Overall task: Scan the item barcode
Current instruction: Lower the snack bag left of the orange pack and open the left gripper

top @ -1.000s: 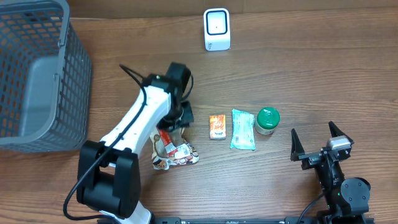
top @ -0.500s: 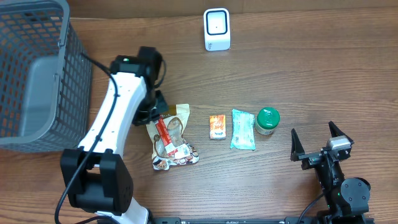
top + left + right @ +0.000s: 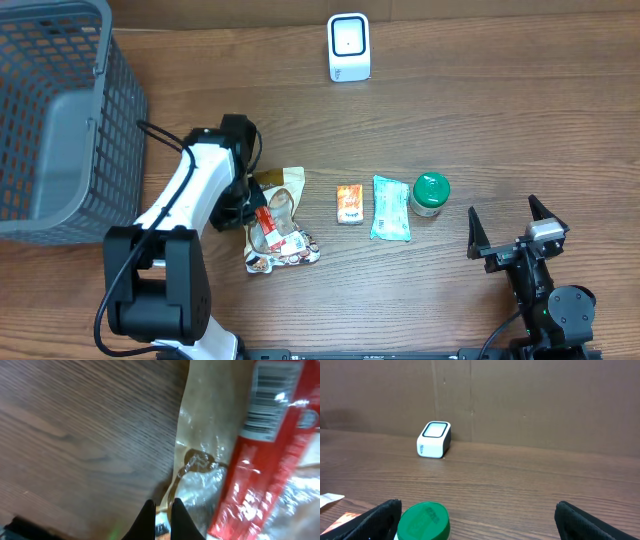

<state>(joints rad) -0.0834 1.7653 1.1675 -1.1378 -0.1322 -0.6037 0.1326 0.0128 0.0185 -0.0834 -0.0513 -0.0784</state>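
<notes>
- Left of centre on the tabletop (image 3: 520,120), the left tool (image 3: 250,207) is above the left edge of the bag (image 3: 278,230), its jaws shut with nothing between them.
- Seen from the left wrist, the two dark fingers (image 3: 148,519) are shut above the crinkled clear-and-brown rim of the bag (image 3: 205,460), and the left tool (image 3: 162,509) is touching nothing.
- A red label is running along the bag, and its barcode (image 3: 265,397) is facing up toward the wrist camera, slightly blurred.
- The bag is lying flat on the wood, well apart from the white scanner (image 3: 349,47), which is standing near the far edge.
- The right tool (image 3: 510,232) is sitting near the front right of the tabletop with its jaws spread wide, holding nothing and touching nothing.
- In the right wrist view, the right tool (image 3: 477,510) is pointing toward the scanner (image 3: 434,439), with the green-lidded jar (image 3: 423,521) showing just inside its left finger.
- An orange packet (image 3: 349,204), a pale green packet (image 3: 391,207) and the jar (image 3: 430,194) are lying in a row between the bag and the right tool.
- A grey basket (image 3: 60,120) is standing at the far left.
</notes>
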